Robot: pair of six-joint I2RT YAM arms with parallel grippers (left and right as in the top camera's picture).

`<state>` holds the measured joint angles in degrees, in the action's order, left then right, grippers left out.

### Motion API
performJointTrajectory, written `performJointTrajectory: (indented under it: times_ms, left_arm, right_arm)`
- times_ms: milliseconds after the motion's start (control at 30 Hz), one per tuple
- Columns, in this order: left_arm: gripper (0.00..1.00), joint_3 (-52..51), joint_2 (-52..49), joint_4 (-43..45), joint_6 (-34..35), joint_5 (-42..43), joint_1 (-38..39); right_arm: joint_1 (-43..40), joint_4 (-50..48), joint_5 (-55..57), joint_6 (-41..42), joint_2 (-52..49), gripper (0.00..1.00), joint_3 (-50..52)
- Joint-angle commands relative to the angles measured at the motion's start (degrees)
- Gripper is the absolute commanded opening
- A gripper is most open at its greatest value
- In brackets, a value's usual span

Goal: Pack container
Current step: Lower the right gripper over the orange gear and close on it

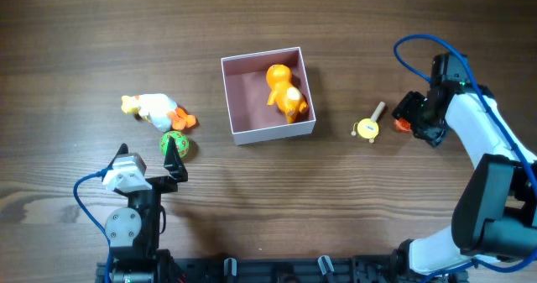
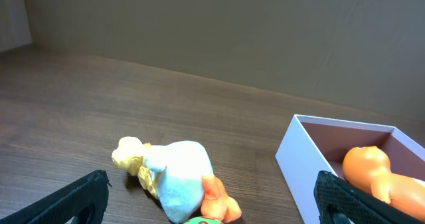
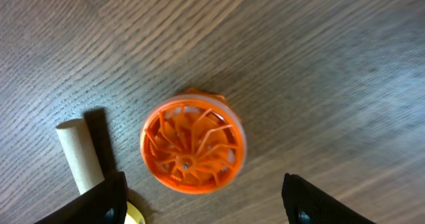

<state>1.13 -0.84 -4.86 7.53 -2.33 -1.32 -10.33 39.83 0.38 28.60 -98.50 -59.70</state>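
Overhead: orange toy [image 1: 284, 88] inside container [image 1: 248, 94], plush duck [image 1: 155, 108] outside.

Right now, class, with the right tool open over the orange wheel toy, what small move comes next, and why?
Probably lower the right tool around the orange wheel toy: its fingers stand open either side of it, and the toy lies on the table, outside the container.

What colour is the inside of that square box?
The container is dusty pink inside, with white walls; the overhead view shows it best.
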Motion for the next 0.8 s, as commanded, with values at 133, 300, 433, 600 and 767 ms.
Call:
performJointTrajectory:
  times_ms: [133, 300, 433, 600, 767]
  left_arm:
    - [1.00, -0.4, 0.3, 0.2, -1.3, -0.7, 0.2]
    - [0.99, -0.4, 0.3, 0.2, -1.3, -0.7, 0.2]
    - [1.00, -0.4, 0.3, 0.2, -1.3, -0.7, 0.2]
    - [1.00, -0.4, 0.3, 0.2, -1.3, -0.7, 0.2]
    - [1.00, -0.4, 0.3, 0.2, -1.3, -0.7, 0.2]
  right_arm:
    - [0.0, -4.8, -1.5, -1.9, -0.7, 0.75, 1.1]
    - [0.0, -6.4, -1.6, -2.7, -0.8, 0.74, 1.1]
    - [0.0, -6.5, -1.5, -2.7, -1.5, 0.74, 1.1]
    - [0.0, -6.8, -1.6, -2.6, -4.3, 0.74, 1.1]
    - [0.0, -7.1, -1.6, -2.7, -5.2, 0.73, 1.1]
